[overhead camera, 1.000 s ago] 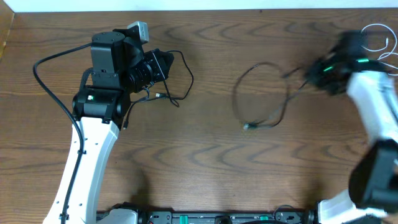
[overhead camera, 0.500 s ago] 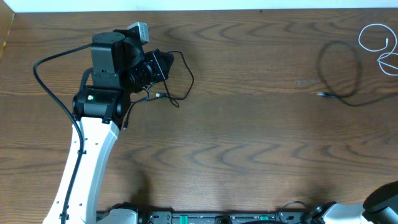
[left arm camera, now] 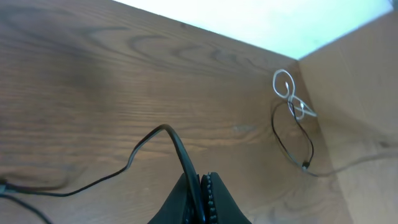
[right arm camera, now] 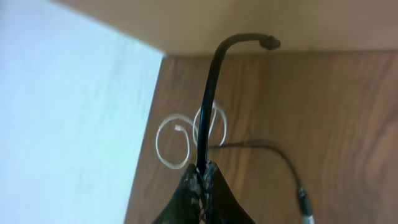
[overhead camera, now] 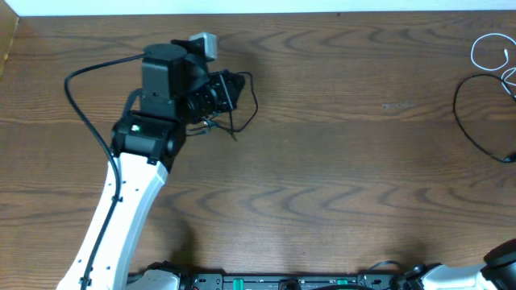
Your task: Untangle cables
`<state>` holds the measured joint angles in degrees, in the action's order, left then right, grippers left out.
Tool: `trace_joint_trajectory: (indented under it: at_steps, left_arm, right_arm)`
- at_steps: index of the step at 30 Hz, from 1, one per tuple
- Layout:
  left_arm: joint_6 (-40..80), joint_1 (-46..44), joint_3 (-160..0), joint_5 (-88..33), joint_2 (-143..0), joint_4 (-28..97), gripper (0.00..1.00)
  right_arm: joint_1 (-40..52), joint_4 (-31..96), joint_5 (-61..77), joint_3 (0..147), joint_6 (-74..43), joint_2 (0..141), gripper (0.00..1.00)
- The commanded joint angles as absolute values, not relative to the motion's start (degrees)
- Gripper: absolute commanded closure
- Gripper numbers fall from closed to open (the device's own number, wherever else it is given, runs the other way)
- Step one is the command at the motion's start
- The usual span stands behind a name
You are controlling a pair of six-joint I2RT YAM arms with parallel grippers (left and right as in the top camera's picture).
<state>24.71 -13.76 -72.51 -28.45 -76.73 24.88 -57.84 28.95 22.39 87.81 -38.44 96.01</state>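
My right tool (right arm camera: 202,171) is pinched shut on the black cable (right arm camera: 211,93) below its plug. It sits at the counter's (overhead camera: 322,177) far right edge, beside the white cable (right arm camera: 158,144). My left tool (left arm camera: 202,182) is clamped shut on a thin black cord (left arm camera: 146,140). I should let go of the black cable here, by the white one.

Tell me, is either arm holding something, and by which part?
Both. The left gripper pinches a thin black cable partway along; the right gripper pinches a second black cable near its plug end.
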Motion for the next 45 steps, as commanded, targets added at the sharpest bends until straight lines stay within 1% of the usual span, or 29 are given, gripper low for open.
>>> trace_joint_trajectory:
  at_steps: [1,2,3,8,11,13,17,19,21,24,26,32,39,41,45]
  left_arm:
    - [22.52,-16.58,-72.82,-27.59,-77.17,23.92,0.92]
    - [22.5,-17.12,-72.82,-27.59,-77.17,23.88,0.92]
    - [22.31,-17.72,-72.82,-27.62,-77.17,23.86,0.93]
    - [18.85,-20.23,-72.82,-27.68,-77.17,23.92,0.93]
    - [16.36,-21.21,-72.82,-28.27,-77.1,23.7,0.93]
    - [14.11,-21.37,-72.84,-31.35,-77.03,22.37,0.93]
    - [12.86,-21.34,-72.88,-40.75,-77.03,15.51,0.93]
    - [12.91,-21.34,-72.88,-44.69,-77.03,11.14,0.92]
    - [13.08,-21.34,-72.88,-47.77,-77.03,7.49,0.93]
    - [16.08,-21.34,-72.88,-48.16,-77.03,3.27,0.93]
    - [18.39,-21.32,-72.88,-44.93,-77.06,0.54,0.92]
    - [27.62,-21.3,-72.88,-31.35,-77.06,0.12,0.93]
    - [49.21,-21.3,-72.88,-9.98,-77.06,8.4,0.93]
    - [55.11,-21.3,-72.88,-5.21,-77.06,10.72,0.93]
    - [59.42,-21.3,-72.88,-4.45,-77.06,11.09,0.92]
  right_arm:
    - [-52.64,29.21,25.15,88.29,-31.81,100.12,0.84]
    - [-51.72,29.76,24.99,88.29,-31.38,100.79,0.45]
    - [-50.92,30.39,24.69,88.29,-31.35,101.36,0.01]
    - [-47.27,34.65,26.83,88.29,-29.36,101.89,0.01]
    - [-45.54,36.86,34.87,88.29,-24.99,101.58,0.01]
    - [-43.83,38.3,42.61,88.29,-20.23,101.58,0.01]
    - [-38.87,41.19,56.07,88.29,-9.96,101.58,0.01]
    - [-34.96,42.72,61.54,88.29,-5.3,101.58,0.01]
    - [-31.18,44.12,64.69,88.29,-2.07,101.58,0.01]
    - [-24.64,45.91,66.22,88.29,1.63,101.58,0.01]
    - [-18.9,46.65,66.17,88.29,3.88,101.58,0.01]
    - [-8.51,47.53,64.95,88.29,6.15,101.58,0.01]
    - [1.04,49.32,54.26,88.27,6.33,101.58,0.01]
    - [2.87,49.3,54.68,88.29,7.75,101.58,0.01]
    - [6.59,49.34,59.51,88.27,13.96,101.6,0.01]
